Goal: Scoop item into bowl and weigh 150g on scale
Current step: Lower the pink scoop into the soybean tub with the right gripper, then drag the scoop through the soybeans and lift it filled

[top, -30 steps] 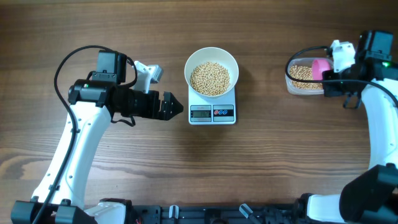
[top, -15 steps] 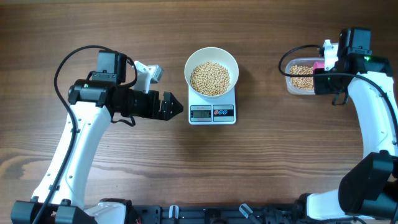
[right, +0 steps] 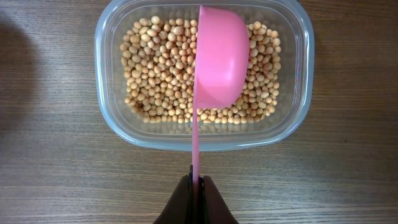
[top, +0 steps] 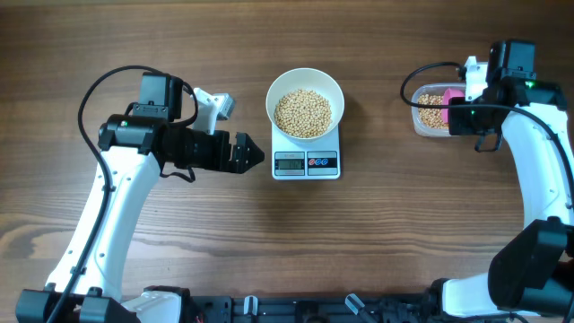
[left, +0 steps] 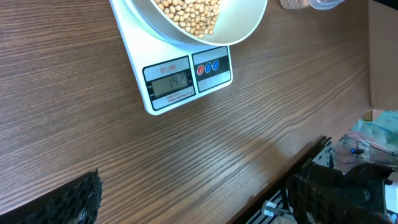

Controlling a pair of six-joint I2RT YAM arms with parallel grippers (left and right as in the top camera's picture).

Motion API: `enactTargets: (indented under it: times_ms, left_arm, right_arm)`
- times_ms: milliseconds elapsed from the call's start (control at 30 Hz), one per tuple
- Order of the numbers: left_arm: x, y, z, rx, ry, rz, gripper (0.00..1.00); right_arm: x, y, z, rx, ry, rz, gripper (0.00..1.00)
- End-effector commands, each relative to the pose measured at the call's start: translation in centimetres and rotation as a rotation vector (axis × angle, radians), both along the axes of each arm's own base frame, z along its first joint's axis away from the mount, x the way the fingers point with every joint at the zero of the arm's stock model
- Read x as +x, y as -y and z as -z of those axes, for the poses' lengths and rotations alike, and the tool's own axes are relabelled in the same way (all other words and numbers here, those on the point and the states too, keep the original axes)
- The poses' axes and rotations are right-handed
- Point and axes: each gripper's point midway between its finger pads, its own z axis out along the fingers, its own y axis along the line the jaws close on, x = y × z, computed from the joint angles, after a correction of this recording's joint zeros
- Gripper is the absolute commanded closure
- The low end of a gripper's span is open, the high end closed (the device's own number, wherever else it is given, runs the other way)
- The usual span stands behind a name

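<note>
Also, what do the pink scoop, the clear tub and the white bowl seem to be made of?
The pink scoop: probably plastic, opaque and fairly matte; its wall and handle are thin and evenly coloured.
The clear tub: probably plastic; the grain of the table shows through its rounded wall.
The white bowl: smooth, ceramic or plastic; the look leaves it open.

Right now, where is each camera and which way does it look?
Overhead: above the table, looking straight down; shows left arm, right arm, bowl, scale, tub.
Left wrist: on the left arm, facing scale and bowl; open left end effector's fingers at bottom corners.
Right wrist: on the right arm, looking down into the tub; shut right end effector holds the scoop.
Shared: overhead and left wrist see the scale; overhead and right wrist, the tub.
</note>
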Motion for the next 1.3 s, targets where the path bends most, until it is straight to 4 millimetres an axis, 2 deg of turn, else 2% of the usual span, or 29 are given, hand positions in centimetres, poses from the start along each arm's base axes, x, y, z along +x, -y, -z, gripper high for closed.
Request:
enactTargets:
  times_ms: [0,167,300,533,800,1167,1267]
  left_arm:
    - [-0.2,0.1,0.1,-0.013,0.002,0.016,0.0]
    - [-0.2,0.1,0.1,-0.013,0.002,0.016,0.0]
    - [-0.2,0.1,0.1,-0.013,0.002,0.016,0.0]
    - [-0.2,0.1,0.1,-0.013,0.002,0.016,0.0]
    - [-0.2,0.1,0.1,-0.013,0.002,0.016,0.0]
    - [-0.2,0.1,0.1,-0.013,0.002,0.016,0.0]
    - [-0.2,0.1,0.1,-0.013,0.002,0.016,0.0]
  right_arm:
    - [-0.3,-0.6,0.9,0.033,-0.023,0.009,0.96]
    - [-0.3,-0.7,0.9,0.046,-0.02,0.038,0.96]
    - [0.0,-2.3,0.8,0.133,-0.008,0.006,0.96]
    - [0.0,-2.6,0.8,0.149,-0.008,0.002,0.96]
    - [0.1,-4.3,0.6,0.247,0.003,-0.036,0.96]
    - [-1.3,-4.6,0.9,0.259,-0.056,-0.03,0.96]
    - [-1.4,-5.3,0.8,0.298,-0.058,-0.04,0.96]
